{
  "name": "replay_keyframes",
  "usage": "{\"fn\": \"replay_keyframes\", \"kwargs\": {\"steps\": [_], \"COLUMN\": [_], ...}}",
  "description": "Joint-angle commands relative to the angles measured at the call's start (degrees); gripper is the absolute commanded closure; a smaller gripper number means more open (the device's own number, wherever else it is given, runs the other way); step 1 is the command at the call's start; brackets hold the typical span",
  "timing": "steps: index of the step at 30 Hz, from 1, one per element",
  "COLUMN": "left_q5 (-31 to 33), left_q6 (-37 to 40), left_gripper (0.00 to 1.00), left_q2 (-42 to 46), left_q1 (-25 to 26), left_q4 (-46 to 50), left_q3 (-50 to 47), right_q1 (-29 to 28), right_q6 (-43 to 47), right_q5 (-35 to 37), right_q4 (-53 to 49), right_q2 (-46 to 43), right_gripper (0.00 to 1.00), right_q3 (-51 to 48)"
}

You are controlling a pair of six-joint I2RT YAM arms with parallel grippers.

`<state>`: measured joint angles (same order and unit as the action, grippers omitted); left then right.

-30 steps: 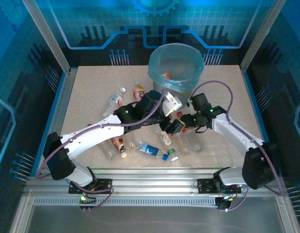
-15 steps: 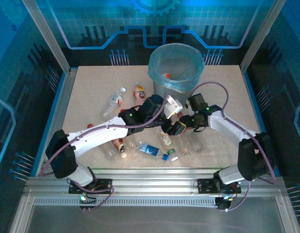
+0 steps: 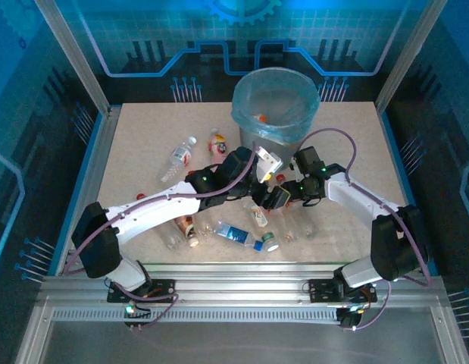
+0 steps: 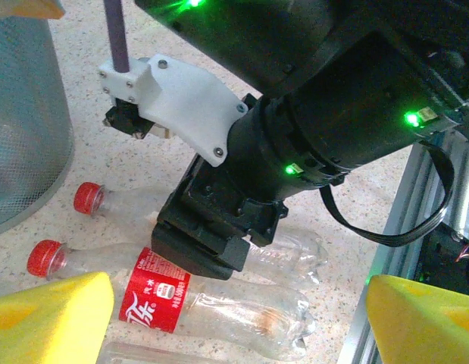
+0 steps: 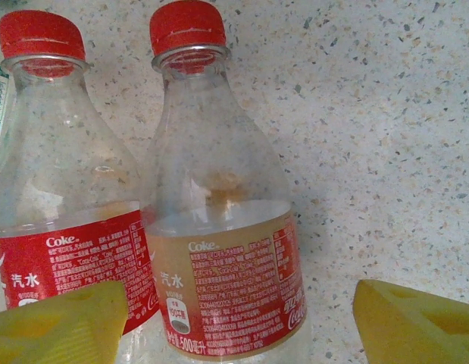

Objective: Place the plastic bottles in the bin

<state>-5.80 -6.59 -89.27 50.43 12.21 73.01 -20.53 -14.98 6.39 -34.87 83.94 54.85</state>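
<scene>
Two clear cola bottles [image 4: 154, 296] lie side by side on the speckled table [image 3: 143, 136]. Their red caps point the same way, and they sit just in front of the bin [image 3: 273, 135], outside it. In the right wrist view the right-hand bottle [image 5: 219, 227] wears a label faded to tan above and red below. The left-hand bottle [image 5: 60, 189] has a red label and lies against its side. More bottles are scattered around: a white-capped one [image 3: 177, 158] off to the left and a blue-labelled one [image 3: 234, 233] nearer the arms. An orange-red cap [image 3: 261, 117] shows inside the bin's blue liner.

The right gripper [image 5: 234, 322] points down at the pair, its yellow fingertips spread wide either side of the right-hand bottle and gripping nothing. The left gripper [image 4: 238, 315] hovers just above it, likewise spread wide and empty. Seen from above, both arms reach inward and meet at mid-table, the left one stretched out diagonally and the right one bent at the elbow.
</scene>
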Motion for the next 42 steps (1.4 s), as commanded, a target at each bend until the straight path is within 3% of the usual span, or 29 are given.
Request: {"fn": "replay_keyframes", "kwargs": {"steps": [1, 18, 32, 42], "left_q5": [0.99, 2.87, 3.33, 3.98], "left_q6": [-1.22, -0.08, 0.76, 1.25], "left_gripper": [0.13, 0.12, 0.12, 0.12], "left_q2": [-0.25, 1.25, 2.0, 2.1], "left_q1": [-0.6, -1.83, -2.42, -3.05], "left_q4": [2.12, 3.62, 3.53, 3.44], "left_q3": [1.12, 1.14, 0.6, 0.35], "right_q1": [0.6, 1.59, 2.61, 2.69], "right_q6": [0.31, 0.13, -1.22, -2.24], "right_q5": [-0.27, 3.81, 0.15, -0.08], "right_q4": [-0.75, -1.43, 2.17, 5.71], "right_q2": [1.54, 3.04, 5.14, 12.06], "right_gripper": [0.21, 0.23, 0.2, 0.17], "right_q3": [1.09, 0.62, 1.96, 5.35]}}
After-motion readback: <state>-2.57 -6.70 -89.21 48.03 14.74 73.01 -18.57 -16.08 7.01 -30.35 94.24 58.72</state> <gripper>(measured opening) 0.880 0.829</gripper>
